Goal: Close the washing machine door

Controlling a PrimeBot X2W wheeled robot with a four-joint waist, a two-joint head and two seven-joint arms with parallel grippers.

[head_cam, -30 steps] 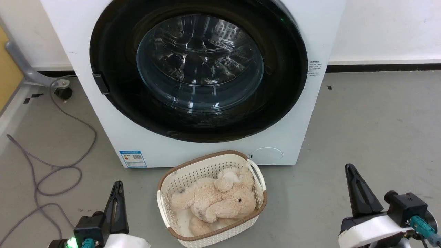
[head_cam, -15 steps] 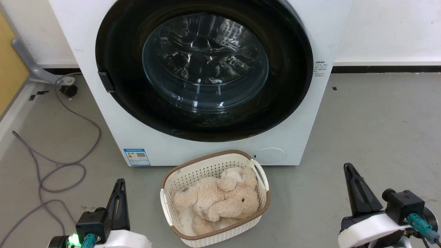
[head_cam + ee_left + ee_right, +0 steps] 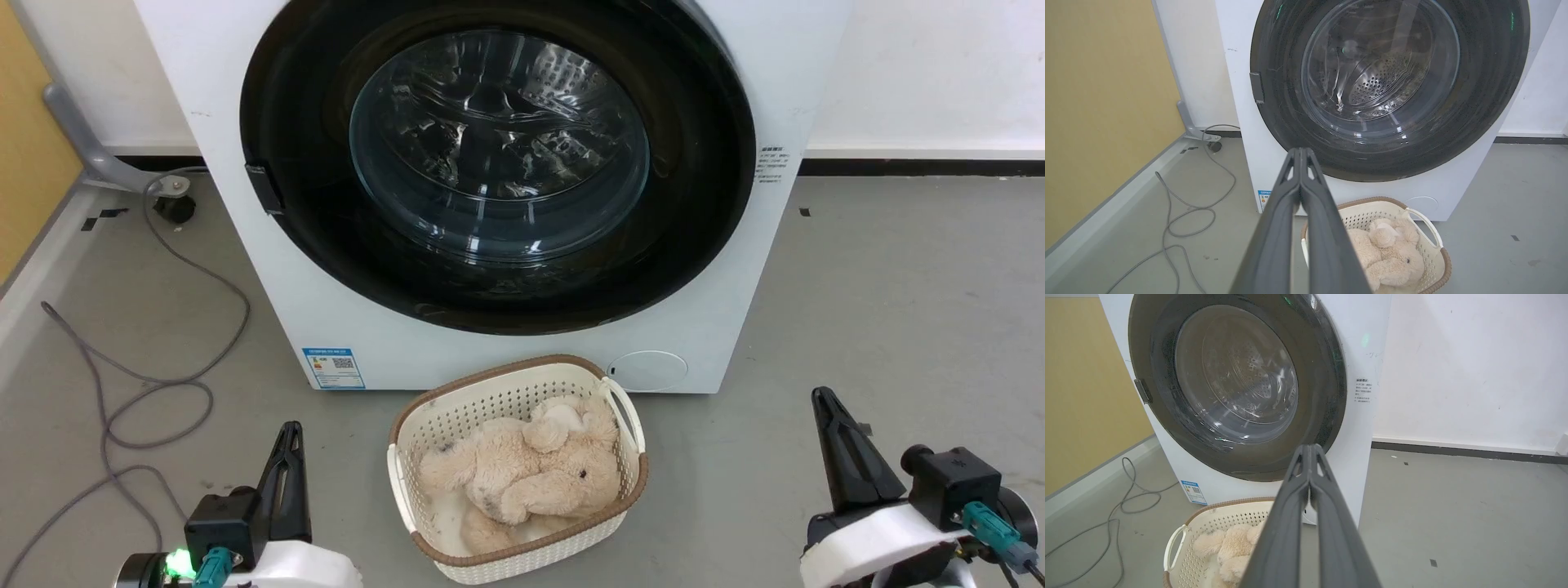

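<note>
Here we are in front of the washing machine [image 3: 506, 359], white and square against the wall, and the washing machine door [image 3: 498, 147] lies flat on its front, the broad black rim flush with the white panel and the bulging glass window showing the shiny perforated drum behind it. A small dark tab [image 3: 265, 188] sits on the rim's left edge. Low on the washer, a blue label [image 3: 333, 368] at the left corner and a round cover [image 3: 649, 370] toward the right. Directly below the door, on the grey floor [image 3: 898, 286], stands a cream basket [image 3: 620, 408] with a brown rim, just beside the washer's base, and a beige plush toy [image 3: 531, 482] lies curled inside it. Down at the lower left, the left gripper [image 3: 291, 429] hangs over the floor, fingers pressed tight together, holding nothing, well short of the door. Lower right, the right gripper [image 3: 821, 398] is the same: jaws closed to a single dark point, empty, well apart from the washer. From the wrists, each pair of closed fingers [image 3: 1274, 237] points up toward the door's lower rim. A grey cable [image 3: 163, 384] loops across the floor at the left, near a yellow panel [image 3: 24, 163]
</note>
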